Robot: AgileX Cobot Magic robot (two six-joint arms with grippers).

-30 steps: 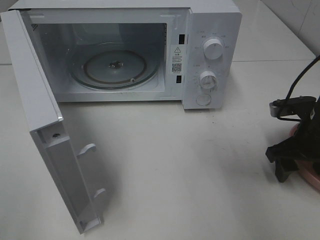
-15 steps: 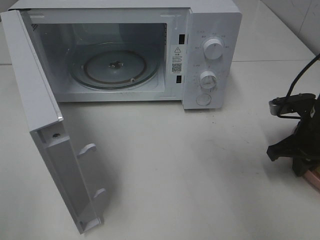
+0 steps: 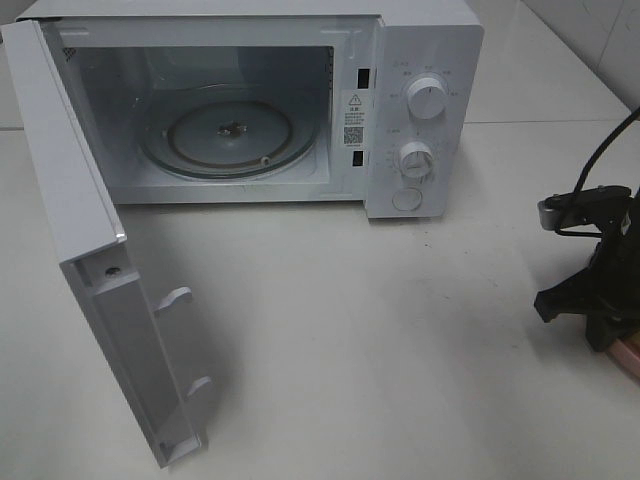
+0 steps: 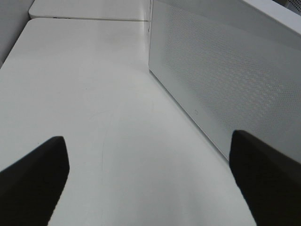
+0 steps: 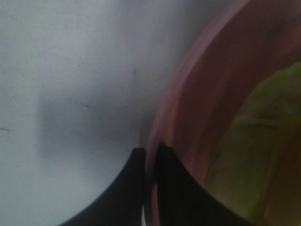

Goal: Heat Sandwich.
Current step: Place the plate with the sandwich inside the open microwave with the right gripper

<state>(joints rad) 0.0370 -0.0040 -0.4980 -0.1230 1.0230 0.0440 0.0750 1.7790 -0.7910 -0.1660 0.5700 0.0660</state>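
The white microwave (image 3: pixel 425 60) stands at the back with its door (image 3: pixel 90 250) swung wide open and its glass turntable (image 3: pixel 230 130) bare. At the table's right edge my right gripper (image 3: pixel 605 325) is down on the round pink plate (image 3: pixel 628 355). In the right wrist view this gripper (image 5: pixel 149 162) is shut on the plate's rim (image 5: pixel 188 108), one fingertip on each side. The sandwich (image 5: pixel 263 141) lies on the plate as a blurred yellow-green patch. My left gripper (image 4: pixel 150 188) is open with nothing between its fingers, and it is out of the high view.
In the left wrist view a perforated white panel of the microwave (image 4: pixel 225 80) stands close beside the left gripper, over bare white table (image 4: pixel 84 94). The open door juts toward the table's front left. Two knobs (image 3: pixel 427 98) and a button sit on the microwave's right panel.
My right gripper has closed its fingers on the pink plate's rim, and the arm has shifted slightly right. The left gripper and the microwave have not moved.
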